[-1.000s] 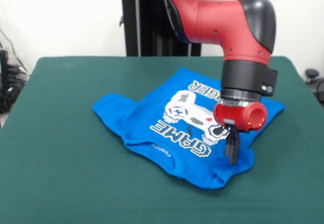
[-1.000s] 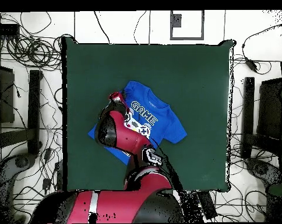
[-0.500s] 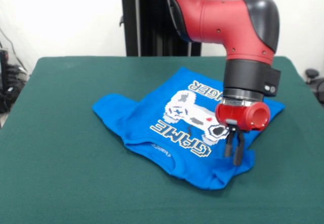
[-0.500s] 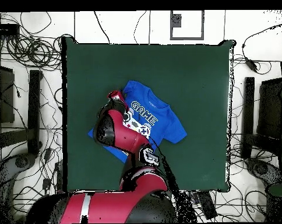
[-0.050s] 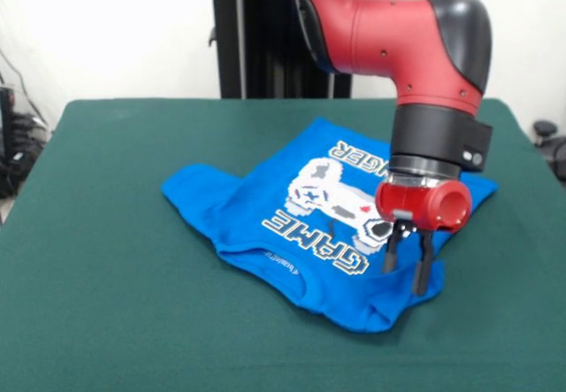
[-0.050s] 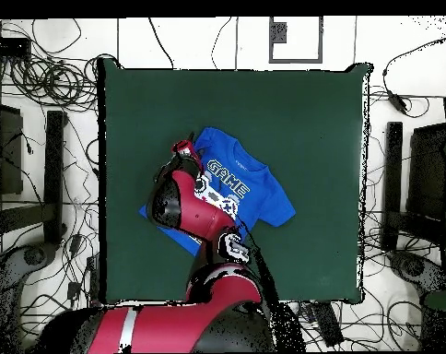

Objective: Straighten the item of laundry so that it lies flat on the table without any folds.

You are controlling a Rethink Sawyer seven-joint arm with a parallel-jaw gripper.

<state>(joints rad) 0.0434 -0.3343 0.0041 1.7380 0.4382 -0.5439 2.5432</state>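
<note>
The item of laundry is a bright blue T-shirt lying print side up near the middle of the table, with the white controller and "GAME" lettering showing. Its left part lies flat and its near right corner is folded over. My gripper hangs point-down over that near right corner, open, with nothing between its fingers; the fingertips reach the cloth's level. In the overhead view the shirt lies left of the table's centre, and the arm hides its left part, with the gripper at the shirt's upper left edge.
A black pedestal stands behind the table's far edge. Green cloth stretches wide on all sides of the shirt. In the overhead view, cables and dark stands line the floor beside the table.
The gripper's fingers have spread from shut to open over the shirt's near right corner. The arm has shifted only slightly; the shirt lies as before.
</note>
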